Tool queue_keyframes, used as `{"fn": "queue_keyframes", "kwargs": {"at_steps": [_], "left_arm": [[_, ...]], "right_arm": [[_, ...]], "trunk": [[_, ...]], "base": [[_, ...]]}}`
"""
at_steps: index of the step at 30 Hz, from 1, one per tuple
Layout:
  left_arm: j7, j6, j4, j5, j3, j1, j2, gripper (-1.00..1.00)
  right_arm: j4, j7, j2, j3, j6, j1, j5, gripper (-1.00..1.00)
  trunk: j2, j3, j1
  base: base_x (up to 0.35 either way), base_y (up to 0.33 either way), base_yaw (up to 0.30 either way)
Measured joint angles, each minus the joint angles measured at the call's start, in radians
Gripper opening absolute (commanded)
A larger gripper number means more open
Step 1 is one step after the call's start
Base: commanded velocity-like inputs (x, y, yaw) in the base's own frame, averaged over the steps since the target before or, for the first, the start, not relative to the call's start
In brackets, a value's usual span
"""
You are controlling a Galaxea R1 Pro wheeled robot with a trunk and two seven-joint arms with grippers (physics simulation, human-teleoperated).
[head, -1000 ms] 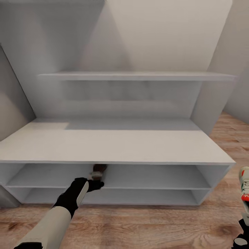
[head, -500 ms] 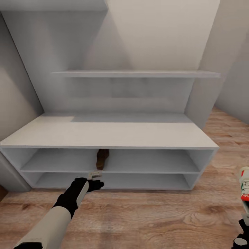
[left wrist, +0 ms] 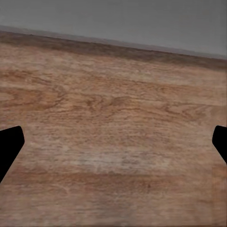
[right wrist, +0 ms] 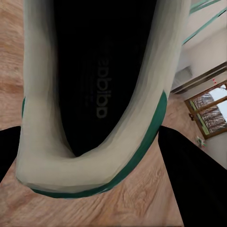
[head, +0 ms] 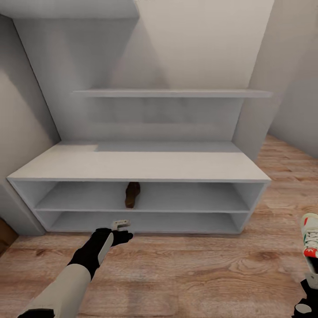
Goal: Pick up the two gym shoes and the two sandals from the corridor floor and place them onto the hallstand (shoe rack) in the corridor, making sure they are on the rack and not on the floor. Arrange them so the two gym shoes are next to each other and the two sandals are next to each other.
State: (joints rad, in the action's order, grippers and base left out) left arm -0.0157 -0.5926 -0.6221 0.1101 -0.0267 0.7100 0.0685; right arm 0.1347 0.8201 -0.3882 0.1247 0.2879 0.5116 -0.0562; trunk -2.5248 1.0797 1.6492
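The corridor floor (head: 185, 274), light brown wood-grain planking, spans the lower part of the head view and lies behind the fingers in the left wrist view. The hallstand (head: 137, 165) stands on it against the wall: a low, wide, pale grey-white unit with a flat top surface, two long open shelves below, a tall back panel and one floating shelf (head: 170, 93) above. One dark brown sandal (head: 131, 194) lies on the upper open shelf, near the middle of its width, lengthwise toward the back panel. The left arm reaches forward over the floor in front of the unit; the left end effector (head: 121, 224) hangs just in front of the lower shelf's opening, apart from the sandal. In the left wrist view its two black fingers (left wrist: 9, 147) stand spread wide, with bare floor between them: open and empty. At the right edge of the head view, one gym shoe (head: 311, 235), white with green and orange-red markings, stands clear of the floor above the right end effector (head: 308, 295). In the right wrist view the shoe's collar and dark insole sit between the two black fingers (right wrist: 198, 179), which are closed on the gym shoe.
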Motion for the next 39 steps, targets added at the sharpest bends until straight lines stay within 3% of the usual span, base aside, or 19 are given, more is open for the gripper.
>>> {"fn": "queue_keyframes", "kwargs": {"at_steps": [3, 6, 7, 9, 10, 12, 13, 14, 17, 22, 23, 25, 30, 39], "left_arm": [[0.001, 0.098, 0.061, 0.0, 0.0, 0.0, 0.0, 1.0], [0.002, 0.238, 0.149, -0.001, 0.0, 0.0, 0.0, 1.0], [0.004, 0.363, 0.224, -0.001, 0.0, 0.0, 0.0, 1.0], [0.013, 0.51, 0.309, -0.001, 0.001, 0.0, 0.0, 1.0], [0.034, 0.648, 0.382, -0.004, 0.001, 0.0, 0.0, 1.0], [0.068, 0.784, 0.451, -0.014, 0.002, 0.0, 0.0, 1.0], [0.13, 0.908, 0.514, -0.036, 0.003, 0.0, -0.01, 1.0], [0.153, 0.938, 0.529, -0.046, 0.003, 0.0, -0.015, 1.0], [0.237, 1.009, 0.565, -0.092, 0.004, 0.0, -0.028, 1.0], [0.271, 1.035, 0.579, -0.115, 0.003, 0.0, -0.033, 1.0], [0.276, 1.039, 0.582, -0.118, 0.004, 0.0, -0.034, 1.0], [0.278, 1.042, 0.583, -0.119, 0.003, 0.0, -0.035, 1.0], [0.279, 1.042, 0.584, -0.12, 0.002, 0.0, -0.04, 1.0], [0.278, 1.042, 0.584, -0.12, 0.002, 0.0, -0.041, 1.0]], "right_arm": [[0.0, 0.0, 0.007, 0.0, 0.0, 0.0, 0.0, -1.0], [0.0, -0.003, 0.012, 0.001, 0.001, 0.0, 0.0, -1.0], [0.0, -0.015, 0.014, 0.002, 0.0, 0.0, 0.001, -1.0], [0.0, -0.043, 0.015, 0.003, 0.001, 0.0, 0.003, -1.0], [0.0, -0.089, 0.016, 0.007, 0.0, 0.0, 0.006, -1.0], [0.0, -0.151, 0.016, 0.004, 0.002, 0.0, 0.008, -1.0], [0.0, -0.247, 0.017, 0.009, 0.0, 0.0, 0.01, -1.0], [0.0, -0.282, 0.017, 0.003, 0.002, 0.0, 0.009, -1.0], [0.0, -0.406, 0.018, 0.002, 0.002, 0.0, 0.011, -1.0], [0.0, -0.533, 0.027, -0.003, 0.003, 0.0, 0.014, -1.0], [0.001, -0.589, 0.04, 0.006, 0.002, 0.0, 0.019, -1.0], [0.003, -0.622, 0.056, -0.002, 0.003, 0.0, 0.029, -1.0], [0.007, -0.649, 0.128, -0.002, 0.01, 0.0, 0.042, -1.0], [0.008, -0.653, 0.148, -0.01, 0.012, 0.0, 0.045, -1.0]], "trunk": [[0.0, 0.0, 0.0], [0.0, 0.0, 0.0], [0.0, 0.0, 0.0], [0.0, 0.0, 0.0], [0.0, 0.0, 0.0], [0.0, 0.0, 0.0], [0.0, 0.0, 0.0], [0.0, 0.0, 0.0], [0.0, 0.0, 0.0], [0.0, 0.0, 0.0], [0.0, 0.0, 0.0], [0.0, 0.0, 0.0], [0.0, 0.0, 0.0], [0.0, 0.0, 0.0]], "base": [[-0.104, 0.0, 0.0], [-0.05, 0.0, 0.0], [-0.027, 0.0, 0.0], [-0.018, 0.0, 0.0], [-0.011, 0.0, 0.0], [-0.007, 0.0, 0.0], [-0.004, 0.0, 0.0], [-0.003, 0.0, 0.0], [-0.001, 0.0, 0.0], [0.0, 0.0, 0.0], [0.0, 0.0, 0.0], [0.0, 0.0, 0.0], [0.0, 0.0, 0.0], [-0.104, 0.0, 0.0]]}}
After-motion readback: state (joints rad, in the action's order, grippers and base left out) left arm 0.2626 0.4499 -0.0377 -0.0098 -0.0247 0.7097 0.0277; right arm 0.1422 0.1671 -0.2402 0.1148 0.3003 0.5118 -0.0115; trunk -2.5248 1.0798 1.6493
